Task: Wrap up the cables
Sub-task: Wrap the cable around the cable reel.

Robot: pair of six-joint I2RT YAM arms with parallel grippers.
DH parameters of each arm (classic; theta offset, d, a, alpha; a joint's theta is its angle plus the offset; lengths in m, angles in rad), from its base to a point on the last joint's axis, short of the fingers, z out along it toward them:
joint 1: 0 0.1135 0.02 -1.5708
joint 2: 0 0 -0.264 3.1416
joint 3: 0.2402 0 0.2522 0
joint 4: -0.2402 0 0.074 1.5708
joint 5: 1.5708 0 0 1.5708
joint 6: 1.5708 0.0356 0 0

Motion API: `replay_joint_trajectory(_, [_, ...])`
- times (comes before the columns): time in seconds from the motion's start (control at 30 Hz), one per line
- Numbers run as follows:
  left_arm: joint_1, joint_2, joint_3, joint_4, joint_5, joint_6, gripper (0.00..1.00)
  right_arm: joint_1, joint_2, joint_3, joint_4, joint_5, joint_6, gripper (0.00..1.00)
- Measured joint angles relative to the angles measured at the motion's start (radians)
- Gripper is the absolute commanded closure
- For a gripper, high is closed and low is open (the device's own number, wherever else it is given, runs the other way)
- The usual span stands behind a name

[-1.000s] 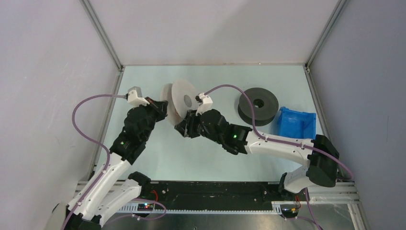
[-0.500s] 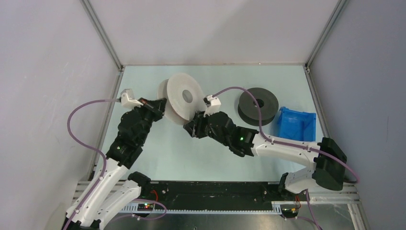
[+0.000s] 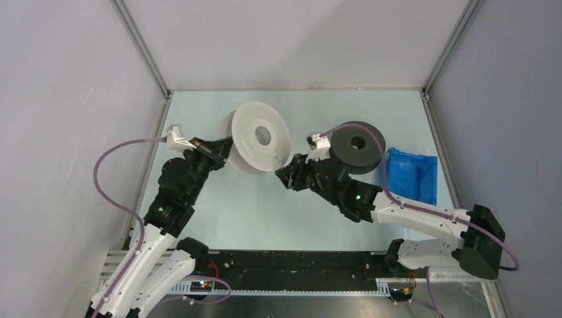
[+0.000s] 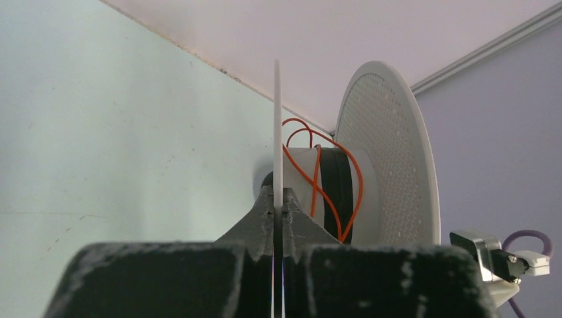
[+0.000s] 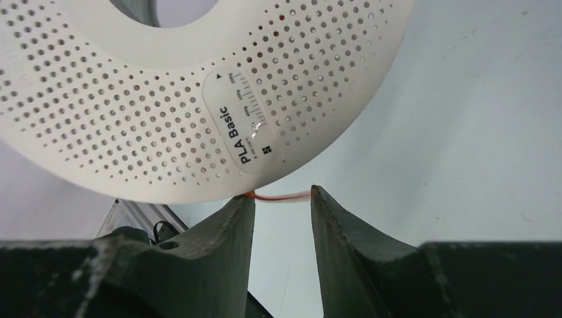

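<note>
The white flanged spool (image 3: 262,137) stands tilted on edge over the pale desk (image 3: 265,212). The left hand (image 4: 278,205) is pressed together on the spool's thin near flange, pinching it. The right hand (image 5: 283,199) sits just under the perforated far flange, its fingers spread. The reddish cable (image 5: 281,197) crosses the gap between those fingers and loops loosely around the hub.

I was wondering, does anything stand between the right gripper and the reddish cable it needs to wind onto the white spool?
Nothing visible does. The reddish cable crosses the open gap between the fingertips of the right gripper, just under the perforated rim of the white spool. The left gripper pinches the spool's other flange.
</note>
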State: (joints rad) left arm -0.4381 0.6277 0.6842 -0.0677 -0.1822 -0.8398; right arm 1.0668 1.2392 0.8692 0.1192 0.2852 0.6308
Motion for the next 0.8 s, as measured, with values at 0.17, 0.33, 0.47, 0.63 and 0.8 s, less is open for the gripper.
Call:
replay_joint_trajectory(0.17, [0.064,0.007,-0.012,0.037,0.110,-0.007,1.00,-0.010,-0.120,-0.029,-0.035,-0.023,-0.043,0.58])
replay_joint_trajectory(0.33, [0.181,0.043,-0.059,0.081,0.278,-0.056,1.00,-0.020,-0.252,-0.053,-0.079,-0.072,-0.086,0.58])
replay_joint_trajectory(0.47, [0.251,0.073,-0.089,0.106,0.391,-0.105,1.00,-0.029,-0.318,-0.087,-0.114,-0.075,-0.093,0.59])
replay_joint_trajectory(0.63, [0.269,0.077,-0.096,0.123,0.449,-0.138,1.00,-0.045,-0.341,-0.137,-0.114,-0.078,-0.093,0.58])
replay_joint_trajectory(0.8, [0.270,0.056,-0.111,0.151,0.428,-0.190,1.00,-0.004,-0.318,-0.189,0.006,-0.081,-0.141,0.58])
